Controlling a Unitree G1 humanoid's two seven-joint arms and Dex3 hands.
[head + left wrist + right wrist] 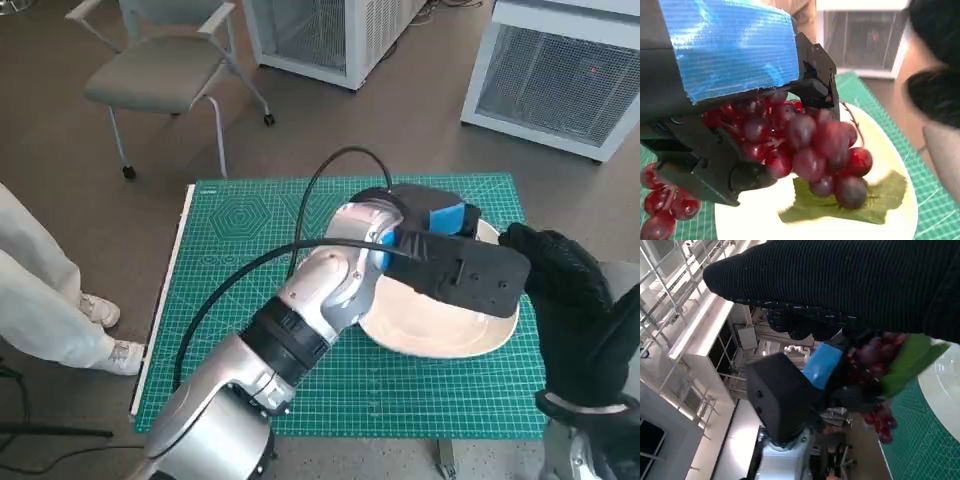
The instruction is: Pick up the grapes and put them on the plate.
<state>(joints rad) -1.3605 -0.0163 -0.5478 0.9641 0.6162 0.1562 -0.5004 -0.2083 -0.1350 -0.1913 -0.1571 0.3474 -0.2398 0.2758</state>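
Left hand [735, 125] clamped on red grapes [815, 150] above white plate [900, 220], gloved right hand [560, 280] at 3 o'clock, its grip unclear, grapes hidden from overhead.

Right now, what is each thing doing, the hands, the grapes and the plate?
left hand: holds the grapes above the plate.
right hand: beside the plate, holds nothing.
grapes: gripped, hanging, green leaf attached.
plate: on the green mat, nothing resting on it.

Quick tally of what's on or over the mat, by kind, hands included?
Grape bunches: 1, the grapes, held by the left hand above the plate
Plates: 1, the plate
Hands: 2, left hand and right hand
Total: 4
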